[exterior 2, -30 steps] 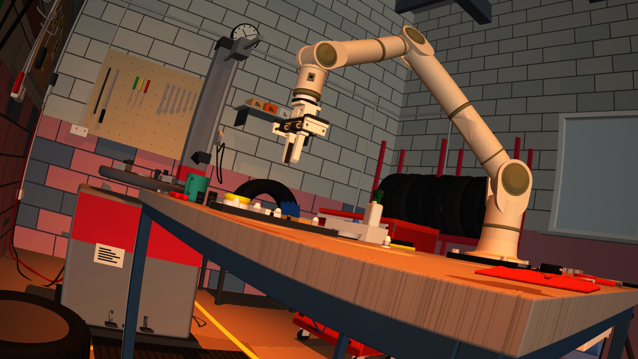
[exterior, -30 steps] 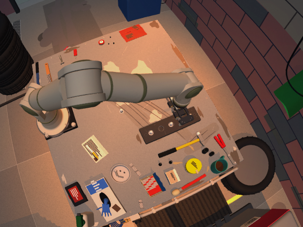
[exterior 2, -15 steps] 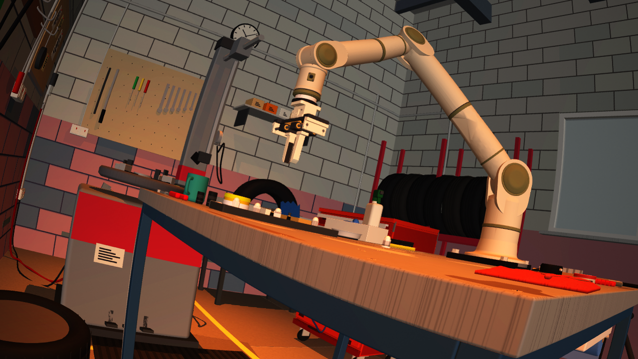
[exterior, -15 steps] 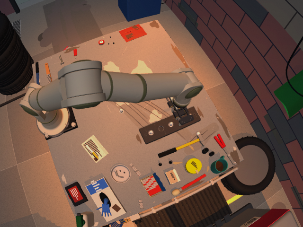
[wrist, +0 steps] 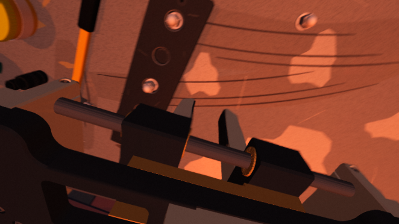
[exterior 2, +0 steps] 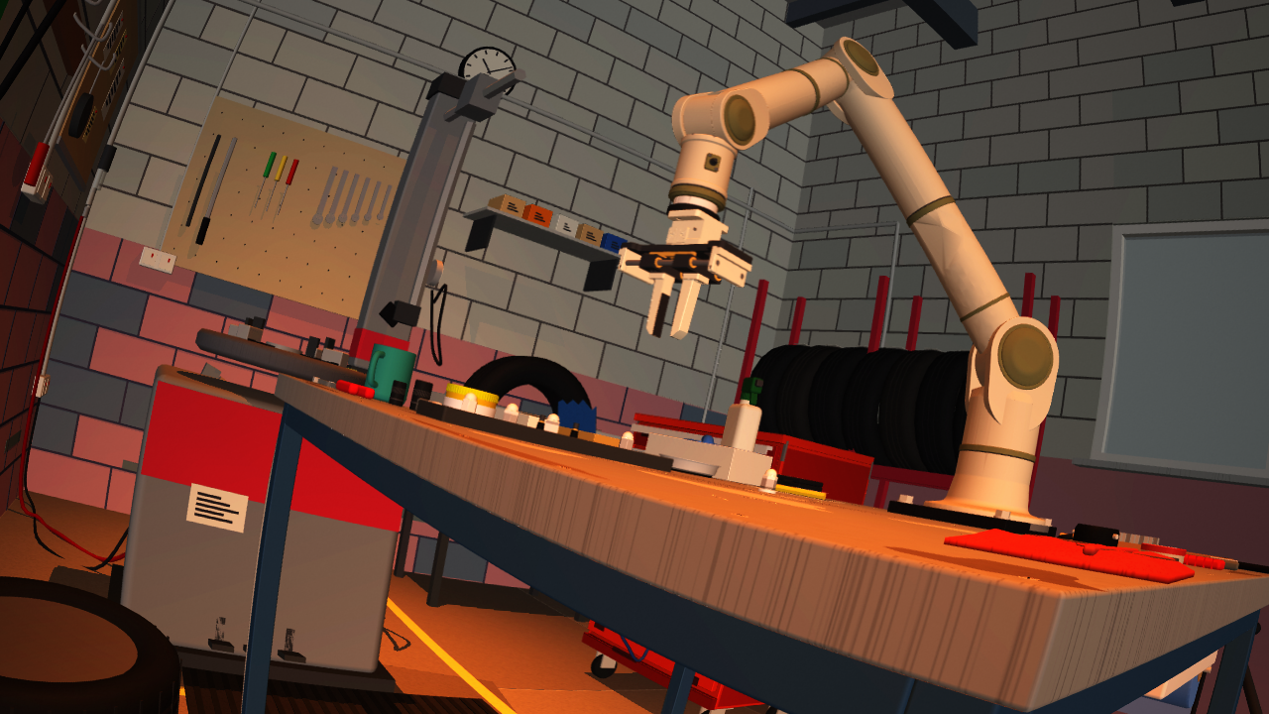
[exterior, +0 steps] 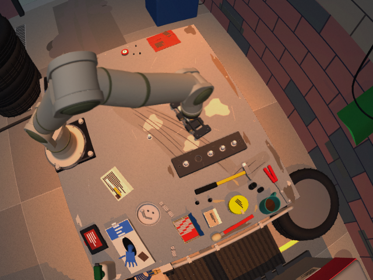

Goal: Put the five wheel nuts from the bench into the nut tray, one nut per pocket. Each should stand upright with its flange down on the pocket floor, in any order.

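Observation:
In the middle of the bench the dark nut tray lies as a long strip with five pockets. Several pockets hold a shiny wheel nut, such as the end one and another, while the second pocket has none in it. One more nut stands alone on the bench top, left of the tray toward the arm's base. My gripper hangs high above the bench just behind the tray, fingers partly open with nothing between them. The wrist camera shows the tray and the lone nut below.
Behind the bench runs a brick wall with a tyre leaning at the corner. In front of the tray lie a hammer, red pliers, a green mug and a yellow disc. The arm's base stands at the left.

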